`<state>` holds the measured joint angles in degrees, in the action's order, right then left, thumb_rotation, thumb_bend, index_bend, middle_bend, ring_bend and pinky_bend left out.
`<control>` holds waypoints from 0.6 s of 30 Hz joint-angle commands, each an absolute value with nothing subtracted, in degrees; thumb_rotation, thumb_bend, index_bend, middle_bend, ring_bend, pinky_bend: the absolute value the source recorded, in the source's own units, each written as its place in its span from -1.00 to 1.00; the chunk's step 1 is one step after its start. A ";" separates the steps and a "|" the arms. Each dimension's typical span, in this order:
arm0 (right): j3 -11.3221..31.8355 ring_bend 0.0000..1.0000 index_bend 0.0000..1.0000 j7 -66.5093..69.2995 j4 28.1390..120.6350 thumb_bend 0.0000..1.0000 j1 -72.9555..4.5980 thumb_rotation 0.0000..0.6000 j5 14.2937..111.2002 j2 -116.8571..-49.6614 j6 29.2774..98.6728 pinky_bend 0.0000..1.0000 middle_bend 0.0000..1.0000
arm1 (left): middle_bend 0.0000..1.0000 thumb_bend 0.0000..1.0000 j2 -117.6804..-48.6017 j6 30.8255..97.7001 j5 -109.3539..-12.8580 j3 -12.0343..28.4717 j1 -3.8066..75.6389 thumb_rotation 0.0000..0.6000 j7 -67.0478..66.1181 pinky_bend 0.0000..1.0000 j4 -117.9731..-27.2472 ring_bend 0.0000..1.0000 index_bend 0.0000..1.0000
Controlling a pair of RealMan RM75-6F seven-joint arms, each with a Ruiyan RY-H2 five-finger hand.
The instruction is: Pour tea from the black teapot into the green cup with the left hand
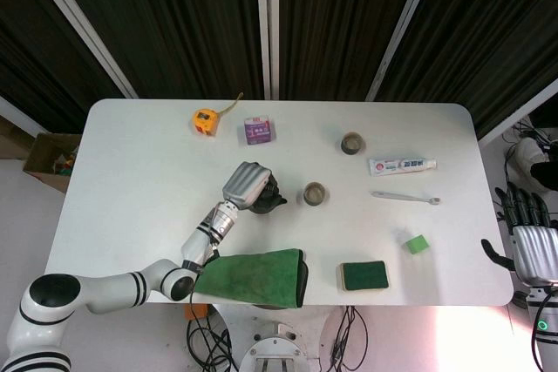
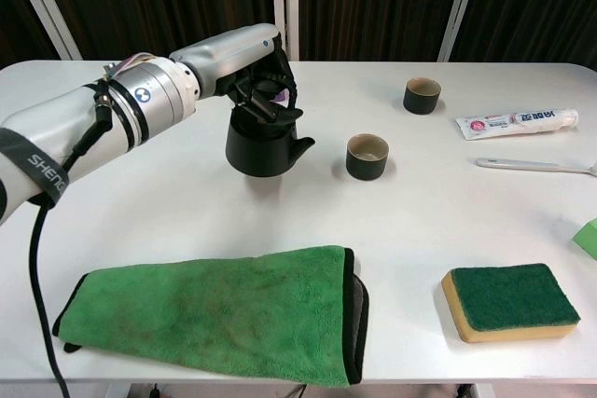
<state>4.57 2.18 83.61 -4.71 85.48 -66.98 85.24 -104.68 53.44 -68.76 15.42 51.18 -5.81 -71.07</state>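
Gripping black teapot [image 2: 262, 144], left hand [image 2: 264, 83], near green cup [image 2: 367, 156]

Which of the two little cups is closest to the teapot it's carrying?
The nearer cup, just right of the black teapot's spout; the other cup sits farther back.

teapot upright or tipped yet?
Upright. In the chest view the teapot, held from above by the left hand, sits level, spout short of the green cup. No pour visible.
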 commanded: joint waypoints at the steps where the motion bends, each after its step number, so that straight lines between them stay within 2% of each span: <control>1: 4.59 -1.00 -1.00 2.62 83.22 -0.59 -4.72 1.00 85.37 -67.11 85.13 -1.00 -1.00 | 1.00 -0.25 -104.79 53.32 -68.55 15.48 51.31 1.00 -6.13 0.18 -70.82 0.98 1.00; 6: 4.67 -1.00 -1.00 3.23 82.79 -0.59 -4.82 1.00 85.56 -67.27 85.22 -1.00 -1.00 | 1.00 -0.25 -104.64 53.41 -68.27 15.63 51.44 1.00 -6.94 0.31 -70.96 0.98 1.00; 18: 4.64 -1.00 -1.00 3.90 82.10 -0.59 -4.63 1.00 85.50 -67.42 85.43 -1.00 -1.00 | 1.00 -0.23 -104.93 53.16 -67.63 15.88 52.06 1.00 -8.27 0.38 -71.31 0.99 1.00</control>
